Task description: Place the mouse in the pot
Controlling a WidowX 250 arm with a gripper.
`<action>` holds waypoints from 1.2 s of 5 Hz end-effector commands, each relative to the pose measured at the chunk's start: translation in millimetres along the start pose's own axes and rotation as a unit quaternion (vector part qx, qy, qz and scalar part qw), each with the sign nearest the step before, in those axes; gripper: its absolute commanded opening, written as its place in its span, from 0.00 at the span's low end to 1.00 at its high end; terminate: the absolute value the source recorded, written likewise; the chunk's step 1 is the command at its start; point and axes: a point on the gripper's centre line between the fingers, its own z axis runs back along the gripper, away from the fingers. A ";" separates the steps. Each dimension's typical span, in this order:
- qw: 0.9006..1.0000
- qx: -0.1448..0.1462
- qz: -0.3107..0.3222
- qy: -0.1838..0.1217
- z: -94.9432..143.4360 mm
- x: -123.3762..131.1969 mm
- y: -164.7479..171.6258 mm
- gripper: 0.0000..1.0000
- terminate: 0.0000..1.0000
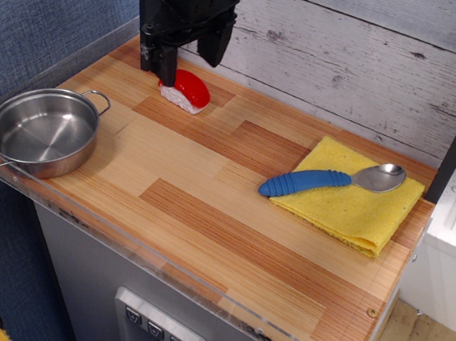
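The mouse [190, 91] is a small red dome with a white base, lying at the back left of the wooden table. My black gripper [189, 56] hangs open right above it, one finger at its left end and the other behind its right side, partly hiding its back edge. The fingers do not close on it. The pot [41, 131] is a shiny steel pot with two wire loop handles, empty, at the front left corner of the table, well apart from the gripper.
A blue-handled metal spoon [327, 180] lies on a folded yellow cloth [357, 209] at the right. A black post [152, 9] stands behind the mouse at the back left. A grey plank wall [352, 61] runs along the back.
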 end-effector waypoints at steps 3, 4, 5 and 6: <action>1.000 0.000 0.031 0.000 -32.1 20.7 -10.3 1.00 0.00; 0.999 -0.002 0.040 0.001 -40.4 20.5 -8.8 1.00 0.00; 0.999 0.003 0.053 0.000 -42.7 22.2 -6.2 0.00 0.00; 0.997 -0.007 0.072 0.005 -41.1 27.5 -3.1 0.00 0.00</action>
